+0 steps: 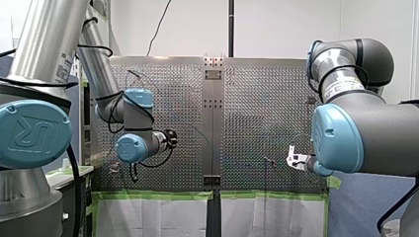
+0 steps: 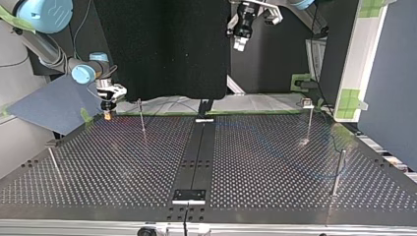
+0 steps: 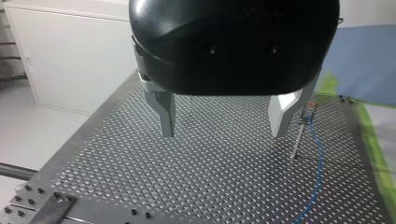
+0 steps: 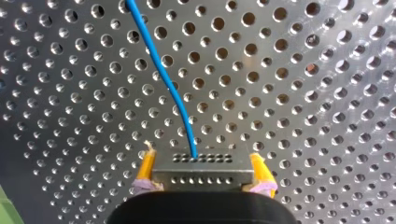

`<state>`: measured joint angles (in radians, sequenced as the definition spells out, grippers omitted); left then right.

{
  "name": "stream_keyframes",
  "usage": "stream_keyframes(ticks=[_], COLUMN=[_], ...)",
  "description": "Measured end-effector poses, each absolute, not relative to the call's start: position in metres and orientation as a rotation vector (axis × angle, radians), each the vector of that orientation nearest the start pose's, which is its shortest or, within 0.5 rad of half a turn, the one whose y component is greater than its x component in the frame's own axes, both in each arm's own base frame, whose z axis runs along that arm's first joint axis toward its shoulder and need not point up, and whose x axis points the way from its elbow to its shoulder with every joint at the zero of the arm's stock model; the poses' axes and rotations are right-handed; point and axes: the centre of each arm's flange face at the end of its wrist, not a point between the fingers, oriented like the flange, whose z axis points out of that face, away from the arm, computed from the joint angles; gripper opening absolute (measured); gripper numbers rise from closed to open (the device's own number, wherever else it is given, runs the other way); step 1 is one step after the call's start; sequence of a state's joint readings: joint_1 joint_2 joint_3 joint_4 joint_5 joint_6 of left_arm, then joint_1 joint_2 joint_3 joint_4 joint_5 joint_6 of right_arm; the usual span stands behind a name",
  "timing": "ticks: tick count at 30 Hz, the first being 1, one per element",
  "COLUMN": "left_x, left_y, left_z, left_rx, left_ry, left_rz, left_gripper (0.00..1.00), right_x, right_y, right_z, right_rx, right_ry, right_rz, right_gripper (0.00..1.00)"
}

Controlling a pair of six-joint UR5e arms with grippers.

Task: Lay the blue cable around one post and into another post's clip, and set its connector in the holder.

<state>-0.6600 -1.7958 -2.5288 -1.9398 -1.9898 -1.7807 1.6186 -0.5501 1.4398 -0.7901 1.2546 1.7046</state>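
Thin blue cable (image 4: 161,74) curves into grey connector (image 4: 203,170), apparently metal

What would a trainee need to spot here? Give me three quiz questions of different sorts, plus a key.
1. True or false: my left hand is shut on the blue cable.
2. What does my right hand hold? A) a screwdriver B) the connector C) nothing
3. Fill in: the right hand's pads are ____.
Key: 1 false; 2 B; 3 pink-purple.
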Motion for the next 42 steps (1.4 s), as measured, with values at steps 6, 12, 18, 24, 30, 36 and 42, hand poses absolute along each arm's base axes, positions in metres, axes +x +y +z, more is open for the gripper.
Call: stream_keyframes(ticks=[6, 12, 18, 24, 30, 36, 42], left_x=[0.210, 0.210, 0.211, 0.212, 0.213, 0.213, 0.215], left_y=[-0.279, -0.278, -0.277, -0.277, -0.276, -0.275, -0.274], left_z=[0.117, 0.116, 0.116, 0.116, 0.115, 0.115, 0.115], left_rx=[0.010, 0.010, 0.008, 0.005, 0.005, 0.003, -0.001], left_ry=[1.557, 1.562, 1.564, 1.565, 1.568, 1.569, 1.570], left_rz=[-0.368, -0.363, -0.358, -0.355, -0.351, -0.347, -0.342], left_gripper=[1.00, 1.00, 1.00, 1.00, 1.00, 1.00, 1.00], right_x=[0.195, 0.191, 0.200, 0.224, 0.262, 0.286, 0.292], right_y=[-0.687, -0.690, -0.689, -0.682, -0.670, -0.661, -0.658], right_z=[-0.026, -0.004, 0.029, 0.058, 0.096, 0.134, 0.165], right_rx=[1.482, 1.476, 1.500, 1.510, 1.513, 1.497, 1.476], right_ry=[-1.222, -1.211, -1.165, -1.158, -1.136, -1.102, -1.085], right_rz=[1.494, 1.414, 1.378, 1.388, 1.450, 1.500, 1.525], right_gripper=[0.00, 0.00, 0.00, 0.00, 0.00, 0.00, 0.00])
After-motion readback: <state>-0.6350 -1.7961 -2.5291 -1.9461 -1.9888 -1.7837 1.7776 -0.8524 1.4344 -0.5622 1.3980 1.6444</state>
